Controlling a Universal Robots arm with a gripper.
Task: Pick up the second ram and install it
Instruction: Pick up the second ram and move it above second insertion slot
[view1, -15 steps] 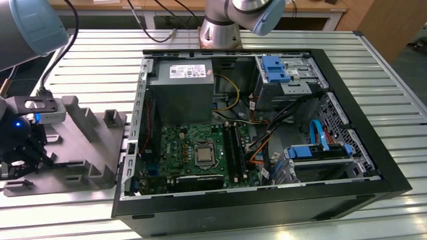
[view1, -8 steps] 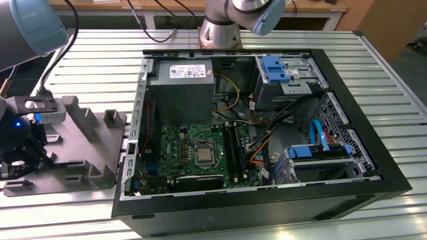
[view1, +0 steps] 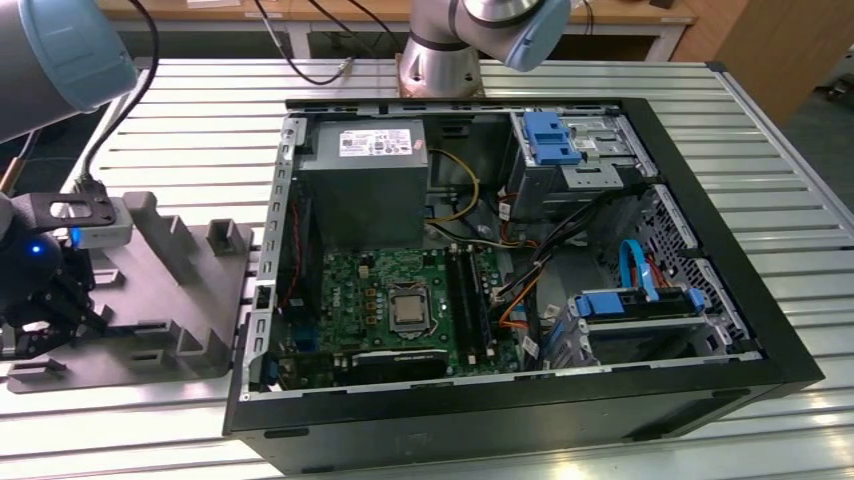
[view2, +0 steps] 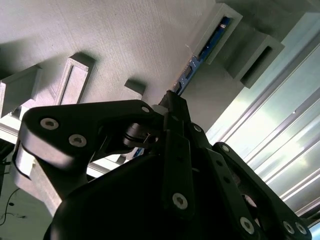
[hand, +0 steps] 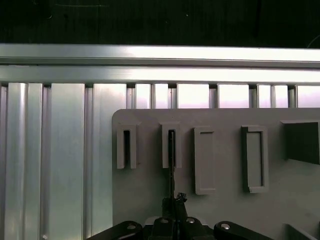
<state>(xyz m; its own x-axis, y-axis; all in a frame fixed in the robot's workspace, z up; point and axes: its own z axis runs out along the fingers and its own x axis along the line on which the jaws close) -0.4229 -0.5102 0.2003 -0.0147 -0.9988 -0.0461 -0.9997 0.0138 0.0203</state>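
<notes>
The second ram (view2: 192, 68) is a thin bluish board standing on edge in a slot of the grey holder block (view1: 174, 290). In the first wrist view the ram (hand: 171, 162) appears edge-on as a dark thin line running out of a slot. My gripper (view1: 38, 318) hangs over the holder at the exterior view's left, outside the computer case. In both wrist views its black fingertips (view2: 172, 102) close in on the near end of the stick, and the gripper (hand: 175, 201) looks shut on it. The stick still rests in its slot.
The open computer case (view1: 747, 300) lies at the exterior view's right, with the motherboard's long black slot rails (view1: 467, 295) beside the processor socket. A grey power-supply box (view1: 363, 180) and loose cables sit inside. The holder has several other slots (hand: 254, 159). The slatted metal table (view1: 200, 130) carries everything.
</notes>
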